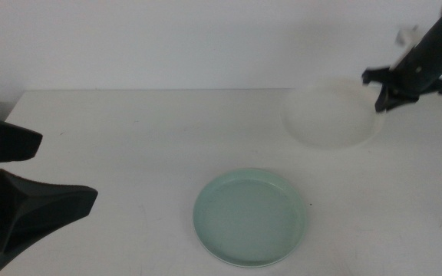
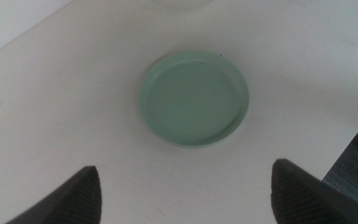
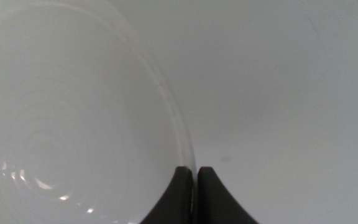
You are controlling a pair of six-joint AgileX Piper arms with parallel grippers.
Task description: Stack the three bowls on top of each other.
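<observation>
The white bowl (image 1: 330, 116) is in the air over the back right of the table. My right gripper (image 1: 386, 100) is shut on its right rim; in the right wrist view the two jaws (image 3: 196, 171) pinch the thin rim of the white bowl (image 3: 61, 124). The mint green bowl (image 1: 252, 217) lies flat at the front centre and is empty. My left gripper (image 1: 64, 170) is open and empty at the left side, well to the left of the green bowl. In the left wrist view the green bowl (image 2: 195, 99) lies ahead of the open jaws (image 2: 185, 171). The grey bowl is out of view.
The white table (image 1: 129, 146) runs back to a pale wall. Its edge (image 2: 347, 140) shows in the left wrist view, with dark floor beyond it.
</observation>
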